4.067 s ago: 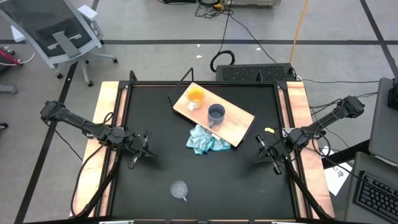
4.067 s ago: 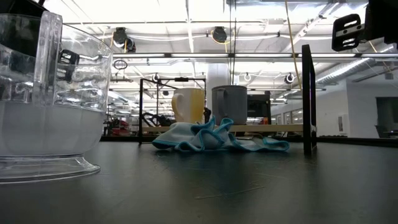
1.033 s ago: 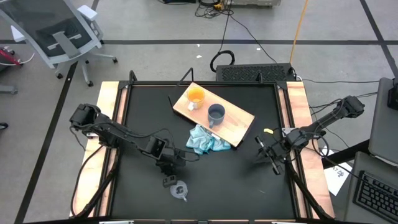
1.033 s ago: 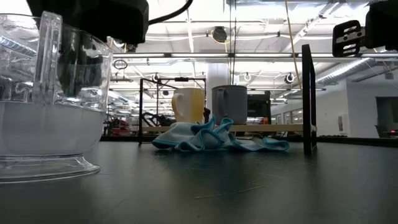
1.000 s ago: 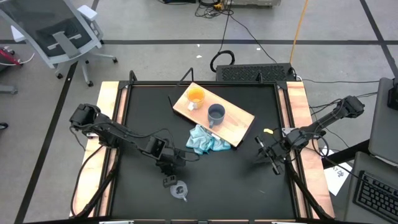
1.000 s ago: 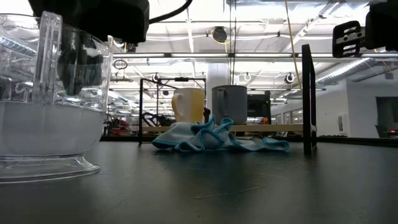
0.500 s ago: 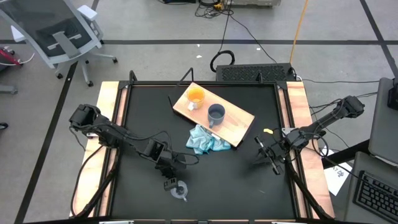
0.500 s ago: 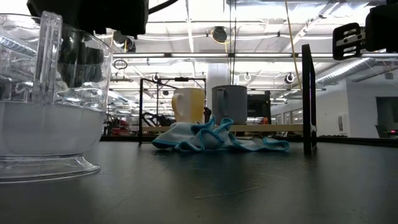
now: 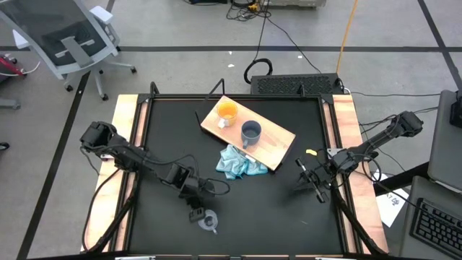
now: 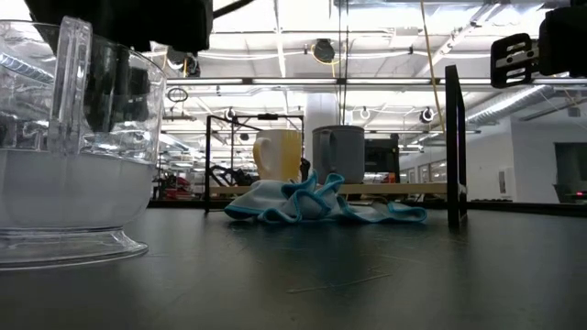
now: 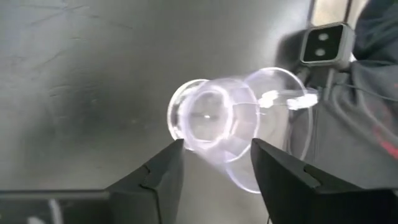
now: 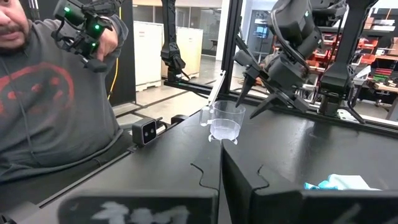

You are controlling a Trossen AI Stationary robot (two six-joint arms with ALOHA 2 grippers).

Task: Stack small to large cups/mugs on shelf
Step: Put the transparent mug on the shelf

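The orange mug (image 9: 227, 111) and the grey-blue mug (image 9: 250, 131) are found side by side, unstacked, on the shelf (image 9: 278, 143), while the clear cup (image 9: 208, 221) is found upright on the counter (image 9: 274, 209), well apart from the shelf, on the near side of the blue cloth (image 9: 238, 163). The left gripper (image 9: 199, 214) is positioned over the clear cup with jaws spread on either side and no grip confirmed; the right gripper (image 9: 310, 180) is parked at the counter's right edge, jaws pressed together. No stacking is judged complete; all nesting remains

Two dark jointed arms (image 9: 137, 160), black cables, tapered fingers (image 11: 155, 180).
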